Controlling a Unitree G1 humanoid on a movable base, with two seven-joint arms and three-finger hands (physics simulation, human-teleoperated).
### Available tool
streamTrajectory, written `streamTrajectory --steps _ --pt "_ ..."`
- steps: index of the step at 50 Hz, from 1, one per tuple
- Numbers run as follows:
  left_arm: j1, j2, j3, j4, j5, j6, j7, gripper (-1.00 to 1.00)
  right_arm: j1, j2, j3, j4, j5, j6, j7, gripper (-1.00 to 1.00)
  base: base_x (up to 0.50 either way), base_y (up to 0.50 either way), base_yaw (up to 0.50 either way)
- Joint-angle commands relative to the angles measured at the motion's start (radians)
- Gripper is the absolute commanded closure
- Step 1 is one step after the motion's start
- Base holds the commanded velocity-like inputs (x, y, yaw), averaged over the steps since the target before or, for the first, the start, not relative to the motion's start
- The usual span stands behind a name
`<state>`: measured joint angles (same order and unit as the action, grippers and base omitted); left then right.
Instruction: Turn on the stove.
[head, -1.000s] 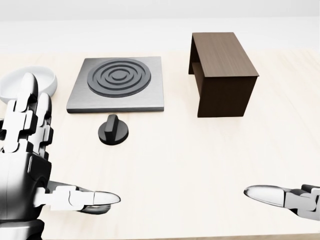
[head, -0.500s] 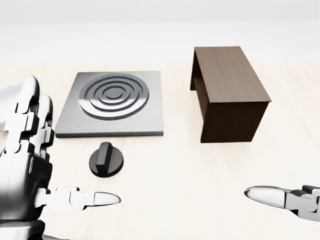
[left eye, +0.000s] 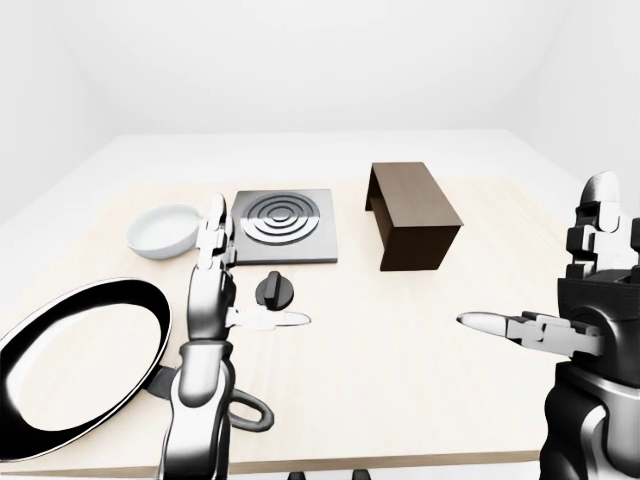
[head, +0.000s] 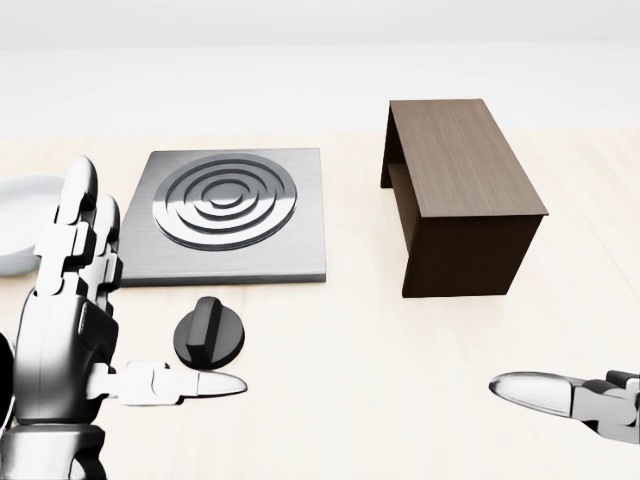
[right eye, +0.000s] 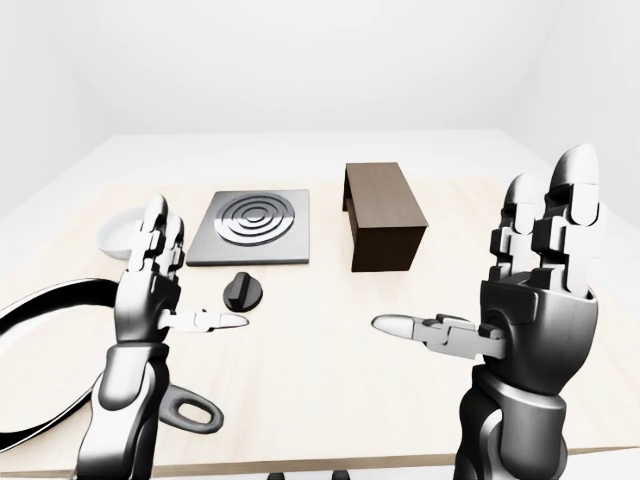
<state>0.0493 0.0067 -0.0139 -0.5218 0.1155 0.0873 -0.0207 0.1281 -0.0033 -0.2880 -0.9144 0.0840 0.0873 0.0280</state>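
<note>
The stove (head: 228, 212) is a grey square plate with a ringed burner, at the upper left of the head view. Its black round knob (head: 209, 335) lies on the table just below the plate, with its ridge nearly upright in the picture. My left hand (head: 140, 300) is open just left of the knob, fingers up and thumb pointing right below the knob, not touching it. My right hand (right eye: 480, 260) is open and empty at the right, far from the stove; only its thumb shows at the head view's bottom right.
A dark wooden box (head: 460, 195) stands right of the stove. A white bowl (left eye: 165, 228) sits left of the stove. A black frying pan (left eye: 70, 365) lies at the table's near left, by its bottom edge (left eye: 400, 462).
The whole picture has shifted: stove, knob and box sit lower and larger, so the camera moved. My left hand has moved right, closer to the knob. The right hand's thumb stays put.
</note>
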Motion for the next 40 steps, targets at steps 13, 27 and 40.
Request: streamTrajectory --steps 13,27,40 --pt "-0.301 0.019 0.039 0.668 0.008 -0.041 0.094 -1.0 0.006 0.011 0.046 0.038 -0.016 0.0 0.007 -1.0 0.0 0.0 0.0" --pt "-0.356 0.023 0.03 0.892 0.016 -0.151 0.101 -1.0 0.002 0.01 0.051 0.041 -0.019 0.0 0.002 -1.0 0.0 0.0 0.0" --pt "-0.342 0.022 0.028 0.934 0.022 -0.175 0.1 -1.0 -0.001 0.008 0.045 0.04 -0.015 0.0 0.005 -1.0 0.0 0.0 0.0"
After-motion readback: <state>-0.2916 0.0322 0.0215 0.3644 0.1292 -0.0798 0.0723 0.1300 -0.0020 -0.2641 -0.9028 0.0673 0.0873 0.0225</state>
